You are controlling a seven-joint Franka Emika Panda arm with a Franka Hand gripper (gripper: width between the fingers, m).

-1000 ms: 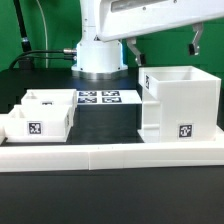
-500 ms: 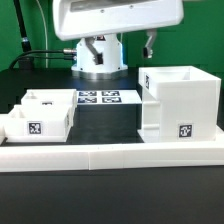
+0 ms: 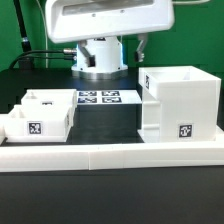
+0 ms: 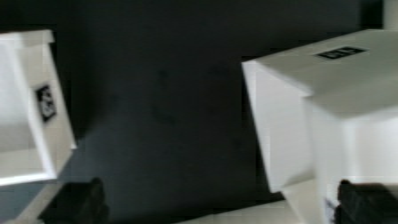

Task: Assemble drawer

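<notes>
The drawer's large white housing (image 3: 180, 100) stands at the exterior view's right, open side up, with a tag on its front. Two small white trays (image 3: 38, 115) stand one behind the other at the exterior view's left. My gripper (image 3: 113, 50) hangs high above the table behind these parts, open and empty, touching nothing. In the wrist view my gripper (image 4: 219, 203) shows two dark fingertips (image 4: 75, 200) wide apart. Between and beyond them I see the dark table, the housing (image 4: 329, 110) on one side and a tagged white part (image 4: 27, 100), probably a tray, on the other.
The marker board (image 3: 98, 98) lies flat between the trays and the housing. A long low white border wall (image 3: 110, 155) runs along the front. The robot base (image 3: 100, 62) stands at the back, with black cables at the back on the exterior view's left.
My hand has swung from the exterior view's upper right toward the left and now fills the top centre. Over the last half second it shifted only slightly. The parts have not moved.
</notes>
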